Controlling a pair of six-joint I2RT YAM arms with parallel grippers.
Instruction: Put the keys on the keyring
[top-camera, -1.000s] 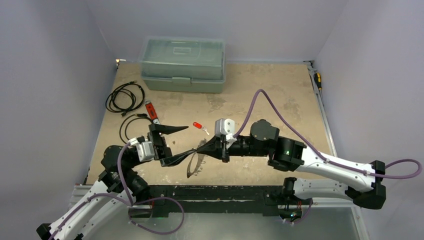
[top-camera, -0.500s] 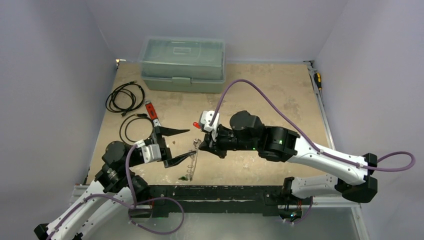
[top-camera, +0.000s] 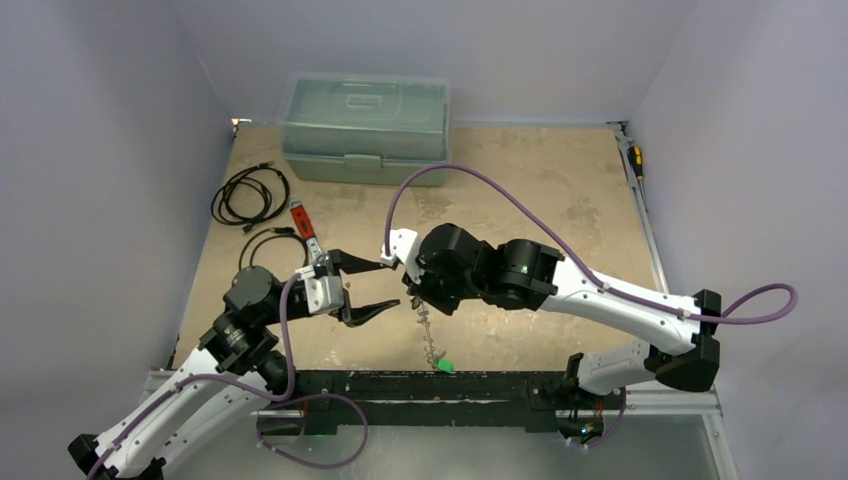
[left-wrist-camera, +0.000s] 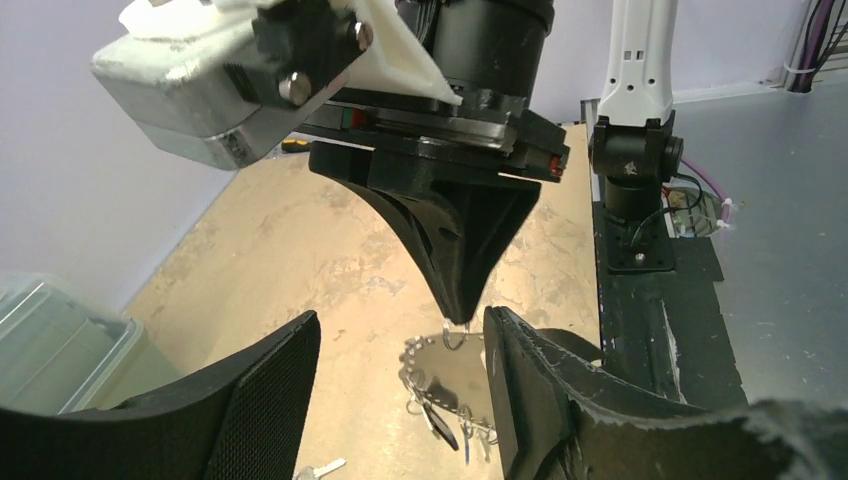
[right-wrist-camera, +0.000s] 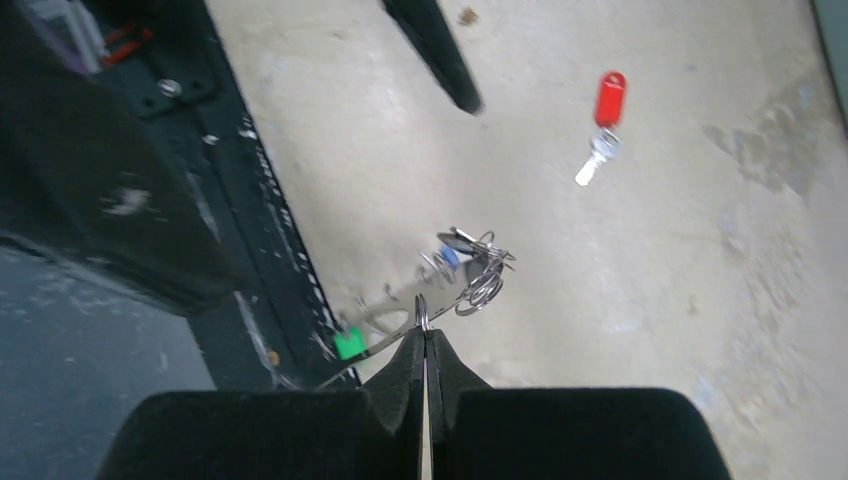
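My right gripper (top-camera: 414, 296) is shut on the top of the keyring (top-camera: 430, 340), which hangs down over the table's front edge. In the right wrist view the keyring (right-wrist-camera: 400, 330) shows edge-on past the shut gripper (right-wrist-camera: 424, 335), carrying a green-headed key (right-wrist-camera: 348, 343), a blue-headed key (right-wrist-camera: 450, 257) and small split rings (right-wrist-camera: 485, 285). A red-headed key (right-wrist-camera: 608, 100) lies loose on the table. My left gripper (left-wrist-camera: 400, 320) is open, and the keyring (left-wrist-camera: 440, 372) hangs beyond its fingertips, close to the right finger (left-wrist-camera: 530, 390). In the top view the left gripper (top-camera: 396, 283) sits just left of the right one.
A grey-green lidded box (top-camera: 365, 128) stands at the back. Coiled black cables (top-camera: 250, 195) and a red-handled wrench (top-camera: 303, 225) lie at the left. The black front rail (top-camera: 500, 385) runs under the hanging ring. A loose silver key (left-wrist-camera: 320, 468) lies below the left fingers.
The right arm has come down and turned, with the keyring still hanging from its gripper. The left gripper has moved down a little, its jaws narrower.
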